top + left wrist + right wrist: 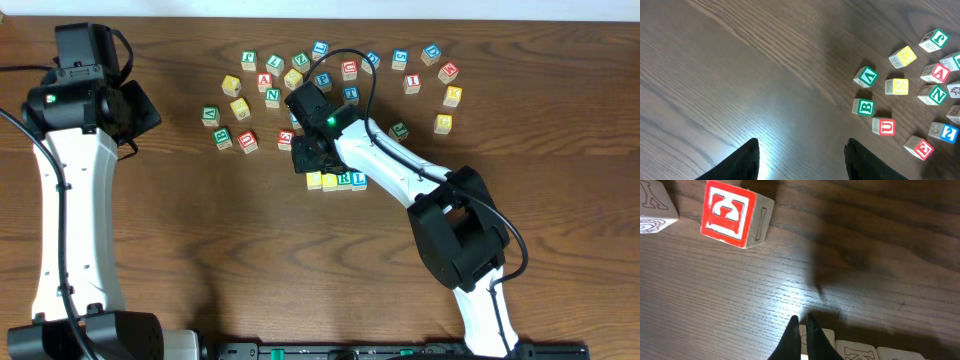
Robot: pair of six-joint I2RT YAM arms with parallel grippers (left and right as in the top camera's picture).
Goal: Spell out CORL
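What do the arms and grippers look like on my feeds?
Both arms, left arm and right arm, have white links, black joint housings, black cables and a green light near the wrist. Left gripper and right gripper have black tapered fingers.

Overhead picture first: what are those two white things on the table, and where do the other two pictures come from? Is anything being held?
The two white things are robot arms, the left arm and the right arm, seen from a camera fixed above the wooden table. Each ends in a two-finger gripper. The other two pictures come from small cameras on the wrists, looking past the dark fingers. On the table lie loose letter blocks and a short row of blocks by the right arm's tip. The left gripper is open over bare wood with nothing in it. The right gripper is shut close by that row, not far from a red block; it seems to hold nothing.
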